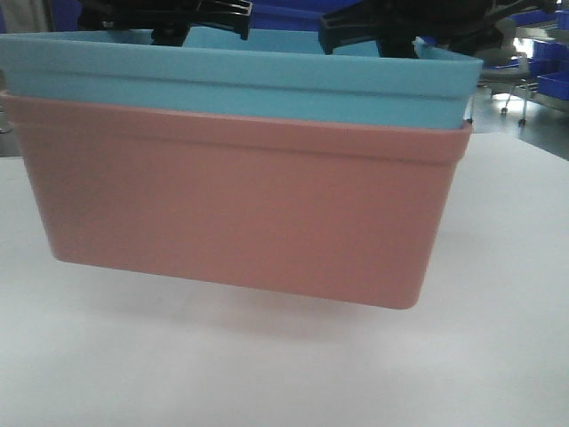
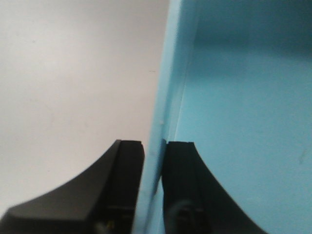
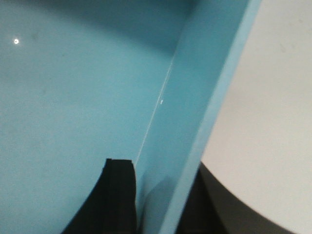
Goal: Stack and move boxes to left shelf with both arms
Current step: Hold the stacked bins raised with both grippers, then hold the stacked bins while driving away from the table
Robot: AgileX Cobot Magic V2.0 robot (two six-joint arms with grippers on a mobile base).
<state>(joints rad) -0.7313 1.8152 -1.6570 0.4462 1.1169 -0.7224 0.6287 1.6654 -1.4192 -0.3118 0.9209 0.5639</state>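
Pinching blue box [image 1: 240, 84] side walls, left gripper [image 2: 155, 144], right gripper [image 3: 163, 168], pink box [image 1: 240, 205] beneath.

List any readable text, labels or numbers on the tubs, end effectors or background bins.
None readable in any view.
Plain walls, no label: blue tub and pink tub.
Plain black, no markings: left end effector and right end effector.
Too small and blurred to tell: dark blue bins in the background.

Matte black left gripper [image 2: 153, 146]: curved, flaring fingers [image 2: 127, 165], flat squared tips; right gripper [image 3: 161, 168] likewise black; angular black brackets [image 1: 356, 31].
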